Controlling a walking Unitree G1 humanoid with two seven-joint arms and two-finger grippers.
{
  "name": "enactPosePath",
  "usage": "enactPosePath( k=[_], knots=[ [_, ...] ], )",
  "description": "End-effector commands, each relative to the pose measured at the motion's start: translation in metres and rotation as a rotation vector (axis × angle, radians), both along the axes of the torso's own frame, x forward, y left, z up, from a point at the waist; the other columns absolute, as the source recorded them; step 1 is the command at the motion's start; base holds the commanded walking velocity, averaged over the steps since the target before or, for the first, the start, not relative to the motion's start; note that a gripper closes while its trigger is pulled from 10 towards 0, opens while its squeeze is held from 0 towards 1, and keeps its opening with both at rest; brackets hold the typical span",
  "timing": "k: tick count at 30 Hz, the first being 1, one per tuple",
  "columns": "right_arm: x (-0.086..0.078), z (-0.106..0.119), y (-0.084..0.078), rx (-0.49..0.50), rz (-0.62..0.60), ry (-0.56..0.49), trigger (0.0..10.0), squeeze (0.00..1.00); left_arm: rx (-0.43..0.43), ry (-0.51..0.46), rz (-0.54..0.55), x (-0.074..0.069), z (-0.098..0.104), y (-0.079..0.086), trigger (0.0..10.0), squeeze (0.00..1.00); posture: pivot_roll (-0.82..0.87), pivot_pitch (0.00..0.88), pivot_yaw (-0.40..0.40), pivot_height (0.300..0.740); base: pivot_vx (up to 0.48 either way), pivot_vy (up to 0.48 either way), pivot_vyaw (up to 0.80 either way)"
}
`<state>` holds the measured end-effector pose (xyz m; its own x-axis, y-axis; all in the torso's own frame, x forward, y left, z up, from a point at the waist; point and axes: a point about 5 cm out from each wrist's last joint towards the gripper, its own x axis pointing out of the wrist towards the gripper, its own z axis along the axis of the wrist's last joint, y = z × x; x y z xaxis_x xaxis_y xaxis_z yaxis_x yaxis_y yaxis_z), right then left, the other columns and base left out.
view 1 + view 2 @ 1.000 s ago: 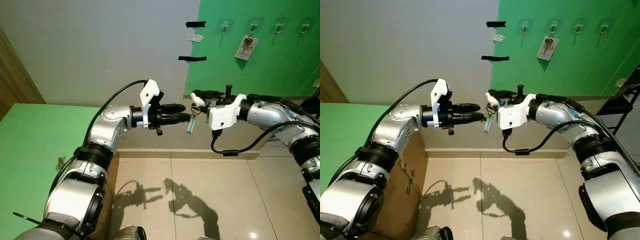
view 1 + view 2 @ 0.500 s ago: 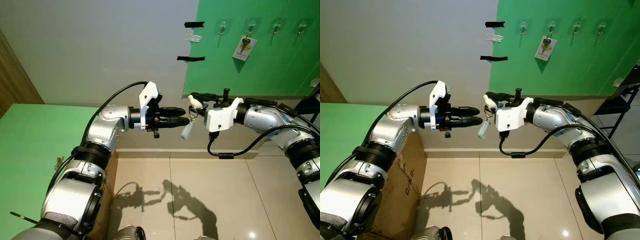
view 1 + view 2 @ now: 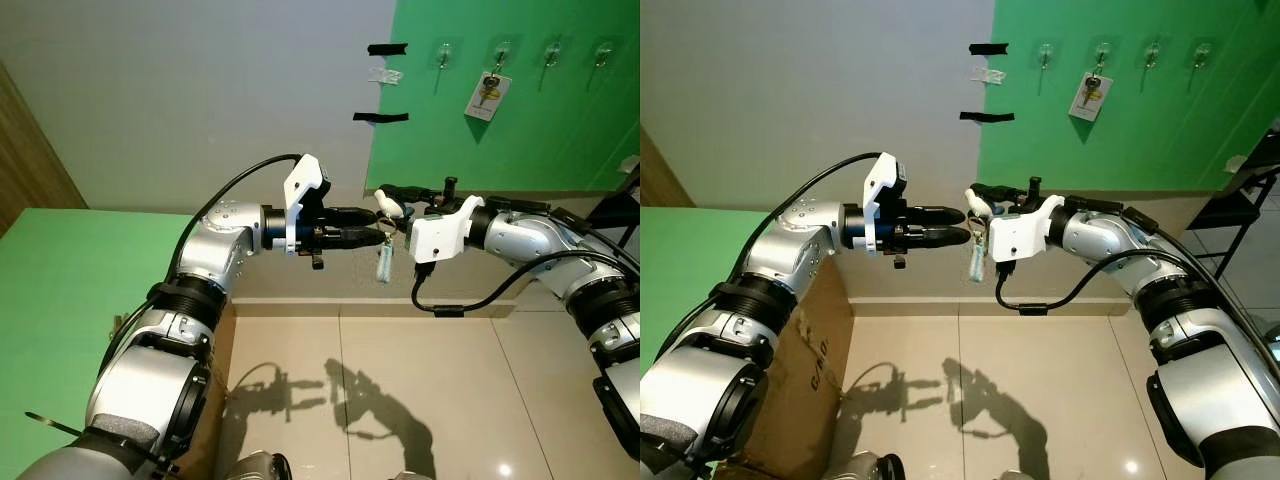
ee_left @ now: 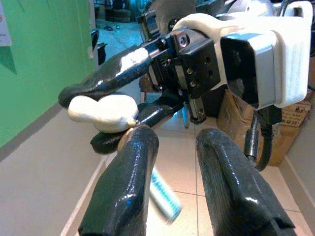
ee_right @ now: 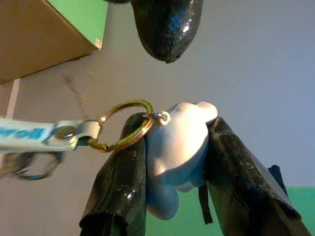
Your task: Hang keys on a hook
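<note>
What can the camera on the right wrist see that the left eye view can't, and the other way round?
Right wrist view: up close, the brass ring linking the white charm to a pale blue strap.

Left eye view: both silver arms meeting in mid-air, and the row of wall hooks on the green wall, one already carrying a tagged key.

Both: the right gripper clamped on the charm, with the left gripper close by.
</note>
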<state>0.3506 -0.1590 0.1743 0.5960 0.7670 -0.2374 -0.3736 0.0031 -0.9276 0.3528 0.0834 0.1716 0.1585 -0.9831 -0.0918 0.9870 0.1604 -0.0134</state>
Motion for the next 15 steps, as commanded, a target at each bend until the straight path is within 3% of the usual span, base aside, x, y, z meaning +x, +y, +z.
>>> enactPosePath(
  k=[1,15],
  knots=[
    [0.0026,0.0047,0.0007,-0.011,-0.001,-0.015,0.0,0.00,0.008,-0.028,-0.014,0.0029,0.0090,-0.0032,10.0,0.00,-0.17,0.000,0.028,0.740,0.000,0.000,0.00],
    [0.0021,0.0061,0.0021,-0.007,0.006,-0.016,0.0,0.00,0.006,-0.031,-0.051,0.0042,0.0127,-0.0060,10.0,0.00,-0.17,0.000,0.040,0.740,0.000,0.000,0.00]
  ],
)
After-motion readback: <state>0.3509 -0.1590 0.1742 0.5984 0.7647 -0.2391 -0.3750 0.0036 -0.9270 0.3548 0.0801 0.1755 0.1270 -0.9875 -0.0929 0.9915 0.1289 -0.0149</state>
